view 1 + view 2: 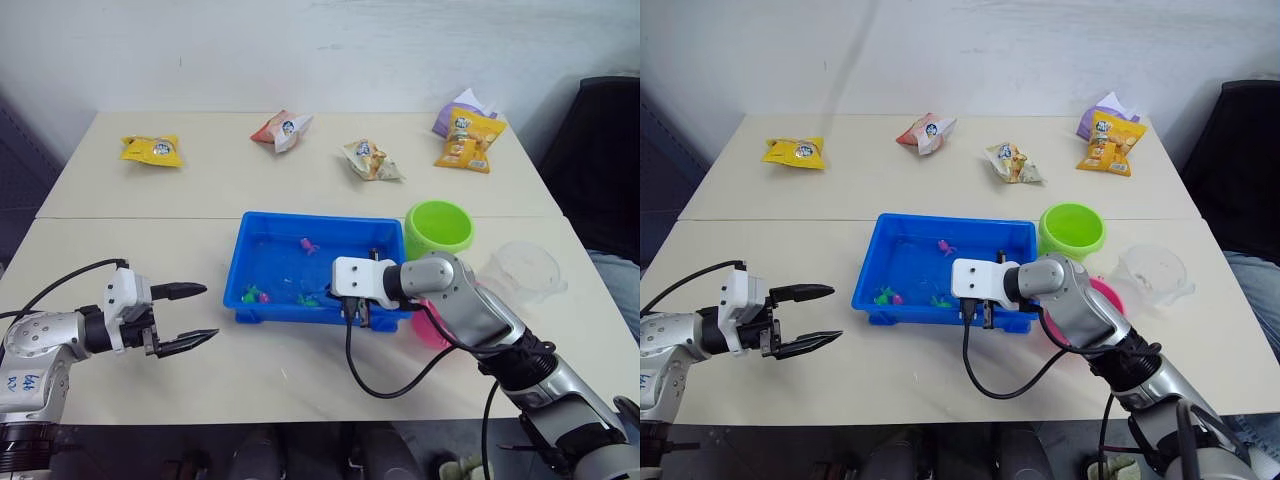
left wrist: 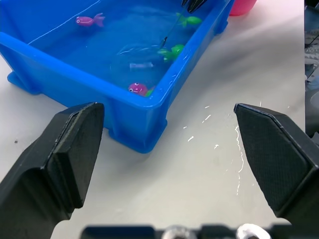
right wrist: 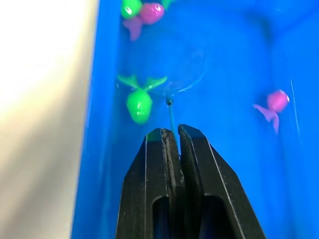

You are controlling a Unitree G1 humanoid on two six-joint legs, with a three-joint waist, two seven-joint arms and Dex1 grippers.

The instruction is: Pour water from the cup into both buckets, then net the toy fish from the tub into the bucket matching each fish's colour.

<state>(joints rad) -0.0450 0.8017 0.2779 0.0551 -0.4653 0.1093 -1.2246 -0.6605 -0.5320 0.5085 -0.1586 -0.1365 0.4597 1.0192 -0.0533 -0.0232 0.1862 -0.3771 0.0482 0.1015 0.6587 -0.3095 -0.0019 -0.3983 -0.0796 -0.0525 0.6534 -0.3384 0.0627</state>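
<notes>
Two pale beige tables pushed together against a plain white wall, dark chair alongside.

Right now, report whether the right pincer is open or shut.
Shut: the right pincer has its fingers pressed together on the net handle, over the tub.

R gripper pinching net handle over tub; green fish by hoop

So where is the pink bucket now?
The pink bucket stands on the table's right side, behind the right arm, between the blue tub and the clear cup.
</notes>
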